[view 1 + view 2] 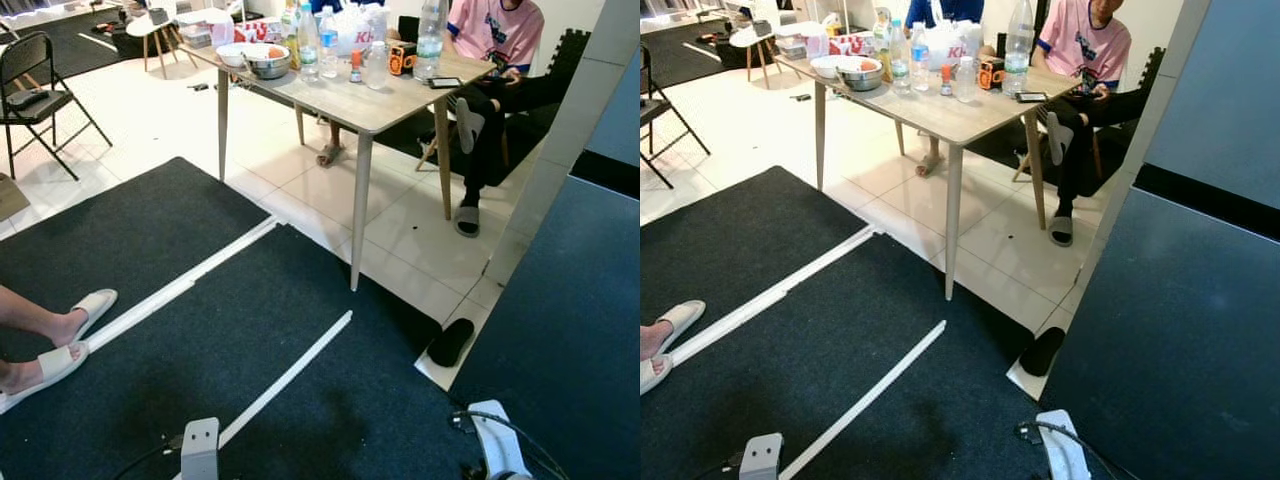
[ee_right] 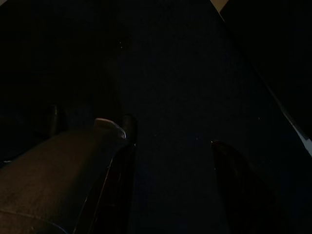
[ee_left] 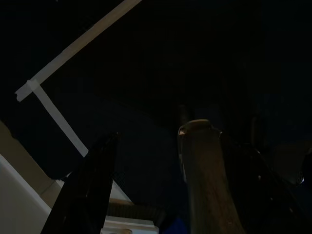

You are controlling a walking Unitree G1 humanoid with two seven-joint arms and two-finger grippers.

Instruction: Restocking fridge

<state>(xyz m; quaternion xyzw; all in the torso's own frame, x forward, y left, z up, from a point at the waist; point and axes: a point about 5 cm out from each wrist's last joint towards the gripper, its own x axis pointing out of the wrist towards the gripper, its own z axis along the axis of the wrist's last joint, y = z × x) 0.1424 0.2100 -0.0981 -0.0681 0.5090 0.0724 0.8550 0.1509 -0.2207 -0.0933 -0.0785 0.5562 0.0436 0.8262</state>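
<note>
A light wooden table [image 1: 345, 100] stands ahead on the white tile floor. On it are several clear water bottles [image 1: 308, 45], a steel bowl [image 1: 268, 65], a white bowl [image 1: 237, 52] and a small orange item [image 1: 402, 58]. Both silver arms hang low at the bottom edge, the left arm [image 1: 200, 450] and the right arm [image 1: 495, 440], far from the table. In the dark wrist views the left gripper [image 3: 156, 131] and the right gripper [image 2: 163, 134] are open over the dark mat, with nothing between the fingers.
A tall dark blue-grey panel [image 1: 570, 330] fills the right side. A person in a pink shirt [image 1: 495, 30] sits behind the table. Another person's feet in white slippers [image 1: 60, 345] rest at the left. A black slipper [image 1: 451, 342] and a folding chair [image 1: 35, 90] stand nearby.
</note>
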